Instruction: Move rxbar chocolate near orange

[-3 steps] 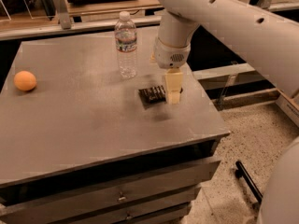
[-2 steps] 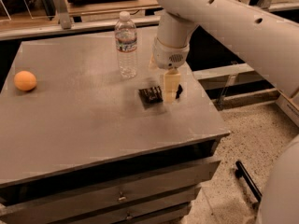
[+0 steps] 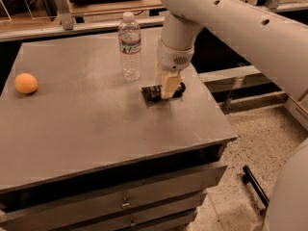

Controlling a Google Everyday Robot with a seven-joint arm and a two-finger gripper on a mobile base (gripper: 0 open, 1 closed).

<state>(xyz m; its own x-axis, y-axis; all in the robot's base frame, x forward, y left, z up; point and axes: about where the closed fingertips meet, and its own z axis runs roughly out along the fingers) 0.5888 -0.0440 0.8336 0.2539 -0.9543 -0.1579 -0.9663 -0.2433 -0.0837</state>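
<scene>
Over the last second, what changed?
The gripper shifted slightly left and is now over the middle of the bar instead of its right end. A grasp can't be confirmed. Bar, orange and bottle stayed put.

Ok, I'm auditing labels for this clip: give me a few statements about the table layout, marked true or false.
1. The orange lies near the left edge of the table, as pictured. True.
2. The rxbar chocolate touches the orange. False: it lies far across the table, right under the gripper.
3. The water bottle stands upright. True.
4. The water bottle stands at the table's front edge. False: it stands toward the back, beside the gripper.
</scene>
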